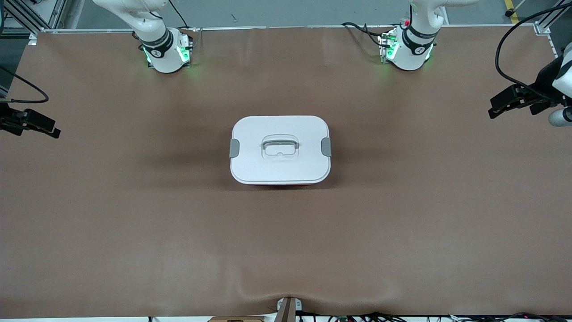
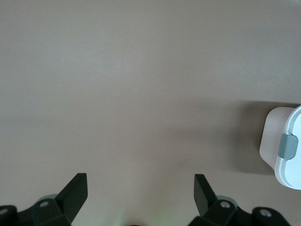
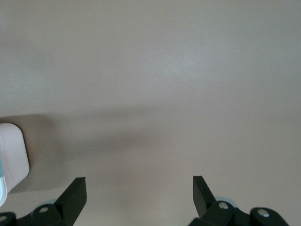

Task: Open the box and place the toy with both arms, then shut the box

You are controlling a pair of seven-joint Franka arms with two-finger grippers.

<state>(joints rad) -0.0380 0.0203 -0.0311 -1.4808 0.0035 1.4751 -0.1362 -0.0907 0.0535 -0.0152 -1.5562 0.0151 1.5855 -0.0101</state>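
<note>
Looking at your setup, the box point(image 1: 280, 150) sits shut mid-counter point(image 1: 134, 223), long axis running between the two arms' ends, a grey clip point(image 1: 234, 148) facing each. Your left gripper point(image 2: 141, 188) and right gripper point(image 3: 139, 188) both hang over bare counter at opposite ends, jaws spread wide and empty, about equally far off. Nothing's in the way, but you've got no toy showing anywhere.
</note>
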